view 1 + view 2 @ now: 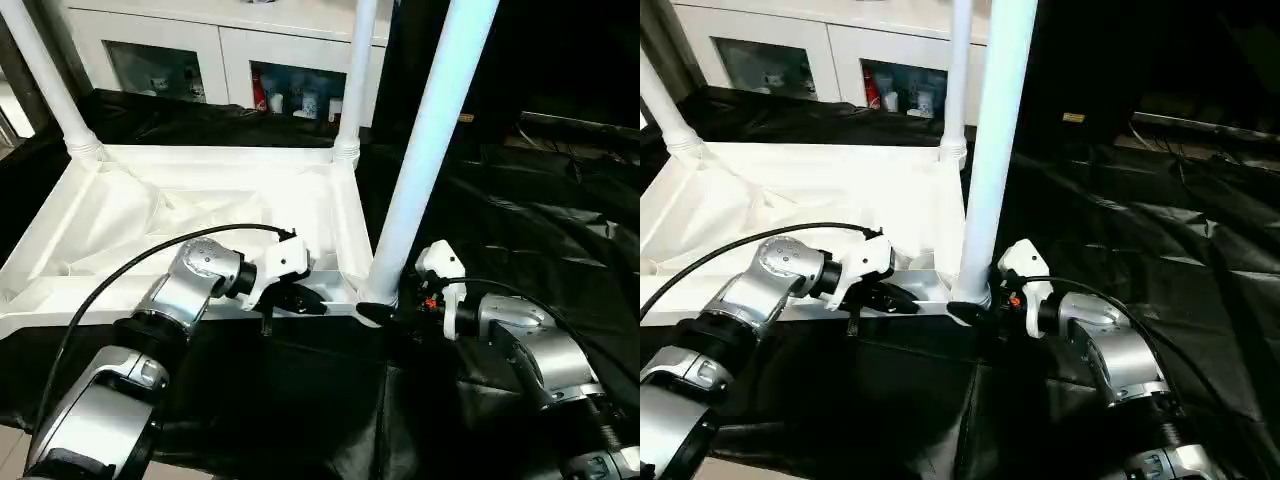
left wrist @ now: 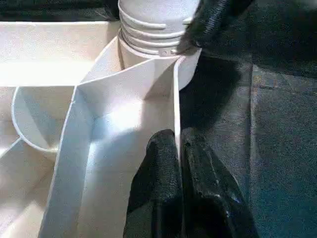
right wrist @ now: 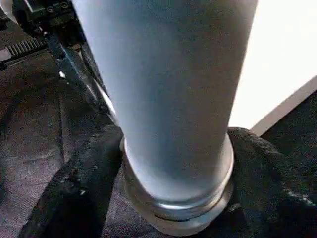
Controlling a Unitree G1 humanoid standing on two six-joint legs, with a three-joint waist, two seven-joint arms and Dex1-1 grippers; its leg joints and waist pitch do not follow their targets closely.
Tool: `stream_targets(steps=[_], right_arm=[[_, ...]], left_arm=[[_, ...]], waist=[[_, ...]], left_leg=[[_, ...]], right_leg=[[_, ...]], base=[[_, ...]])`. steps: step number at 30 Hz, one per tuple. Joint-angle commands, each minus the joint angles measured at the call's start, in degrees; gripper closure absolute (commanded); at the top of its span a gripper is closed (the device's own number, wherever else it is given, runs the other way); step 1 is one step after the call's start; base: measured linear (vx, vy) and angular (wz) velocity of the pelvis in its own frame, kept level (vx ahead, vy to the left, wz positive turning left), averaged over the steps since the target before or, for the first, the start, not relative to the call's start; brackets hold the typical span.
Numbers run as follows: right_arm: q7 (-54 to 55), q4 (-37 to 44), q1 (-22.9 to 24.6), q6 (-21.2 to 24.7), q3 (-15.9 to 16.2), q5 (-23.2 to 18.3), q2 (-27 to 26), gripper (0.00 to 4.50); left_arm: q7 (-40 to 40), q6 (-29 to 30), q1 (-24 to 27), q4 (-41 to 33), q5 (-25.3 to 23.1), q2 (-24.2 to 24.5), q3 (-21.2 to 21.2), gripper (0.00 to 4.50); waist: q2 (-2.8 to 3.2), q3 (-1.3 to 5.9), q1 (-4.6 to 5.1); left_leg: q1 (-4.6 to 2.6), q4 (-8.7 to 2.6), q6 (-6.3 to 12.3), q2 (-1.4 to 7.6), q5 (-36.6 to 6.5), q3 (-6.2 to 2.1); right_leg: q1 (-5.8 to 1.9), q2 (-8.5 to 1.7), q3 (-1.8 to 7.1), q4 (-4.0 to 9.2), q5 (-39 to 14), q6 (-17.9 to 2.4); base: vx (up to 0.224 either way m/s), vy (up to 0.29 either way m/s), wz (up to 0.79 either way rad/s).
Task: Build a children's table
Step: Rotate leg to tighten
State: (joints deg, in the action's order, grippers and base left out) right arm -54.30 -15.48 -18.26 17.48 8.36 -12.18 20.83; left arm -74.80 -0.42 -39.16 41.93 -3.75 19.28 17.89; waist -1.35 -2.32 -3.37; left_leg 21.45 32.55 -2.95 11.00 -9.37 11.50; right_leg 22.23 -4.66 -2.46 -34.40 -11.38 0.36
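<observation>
Table top (image 1: 130, 215) lies upside down, ribbed underside facing up, on the black-draped worktop (image 1: 560, 230). Three legs stand in corner sockets: two at the far corners, the far-left leg (image 1: 45, 85) and the far-right leg (image 1: 352, 90), and a near-right leg (image 1: 425, 160) at the corner between the two hands. The near-left corner is cut off by the left edge of the picture, so a fourth leg cannot be confirmed.

Near-right leg: collared end (image 2: 151, 29) sits in the corner socket, its rings visible above the socket rim. It leans slightly, so seating depth is uncertain; judged inserted but possibly not pressed home.

Right hand (image 1: 385, 312) is at the base of this leg, fingers spread around the collar, one black finger (image 3: 74, 193) on each side of the tube. Contact looks close, yet a firm clamp cannot be confirmed; read as cupping or steadying the leg.

Left hand (image 2: 181, 183) is just beside the same corner, fingers together and pinching the thin near edge wall of the top (image 2: 176, 104), apparently bracing the top.

Progress judgement: well along. Three legs placed. Remaining: confirm this leg is fully seated, then fit the last leg if absent, and turn the table upright.

Beyond the top, past the far legs: a white cabinet (image 1: 230, 45) with glass doors.
</observation>
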Motion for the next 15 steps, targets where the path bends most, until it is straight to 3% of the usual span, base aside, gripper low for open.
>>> stream_targets(steps=[1, 7, 9, 12, 15], right_arm=[[-1.23, -0.13, -1.17, 0.50, 0.72, -0.50, -0.20, 1.42], [-1.11, 0.39, -0.43, 0.98, 0.72, -0.87, -0.45, 1.63], [2.47, -0.92, -0.14, 0.91, -0.24, -0.27, -1.94, 1.69], [8.77, -3.09, -0.14, 0.84, -1.53, 1.14, -4.41, 1.69], [18.56, -5.96, -0.70, 1.71, -3.51, 2.41, -9.13, 1.71]], left_arm=[[-0.10, -0.29, 0.09, -0.30, 2.01, -0.67, -0.61, 4.50], [0.78, -0.10, 0.32, -0.75, 1.70, -0.65, -1.08, 4.50], [5.39, 0.09, -0.25, 1.02, 0.24, -1.47, -1.42, 4.50], [10.78, 1.05, -1.13, 3.04, -0.77, -3.21, -2.08, 4.50], [18.01, 2.51, -2.52, 5.32, -1.66, -7.01, -2.57, 4.50]], waist=[[-0.63, 3.11, -0.09], [-0.72, 3.10, -0.17], [-0.80, 3.14, -0.15], [-1.23, 2.86, -0.03], [-0.95, 2.70, 0.15]], left_leg=[[-1.11, -3.28, 2.63, 2.51, -11.98, -0.95], [-1.11, -3.27, 2.62, 2.50, -11.95, -0.97], [-1.10, -3.20, 2.73, 2.47, -11.53, -0.94], [-1.25, -3.31, 1.97, 2.39, -13.59, -0.92], [-1.59, -3.72, -0.03, 2.52, -16.18, -1.19]], right_leg=[[-1.92, -3.62, 2.16, 3.76, -8.29, -13.51], [-1.95, -3.64, 2.14, 3.77, -9.00, -13.31], [-1.94, -3.66, 2.14, 3.71, -8.55, -13.40], [-1.61, -3.71, 2.16, 4.26, -13.21, -12.41], [-1.12, -3.80, 2.16, 4.82, -18.25, -11.12]], base=[[0.000, 0.000, 0.00], [0.000, 0.000, 0.00], [0.000, 0.000, 0.00], [0.000, 0.000, 0.00], [0.000, 0.000, 0.00]])
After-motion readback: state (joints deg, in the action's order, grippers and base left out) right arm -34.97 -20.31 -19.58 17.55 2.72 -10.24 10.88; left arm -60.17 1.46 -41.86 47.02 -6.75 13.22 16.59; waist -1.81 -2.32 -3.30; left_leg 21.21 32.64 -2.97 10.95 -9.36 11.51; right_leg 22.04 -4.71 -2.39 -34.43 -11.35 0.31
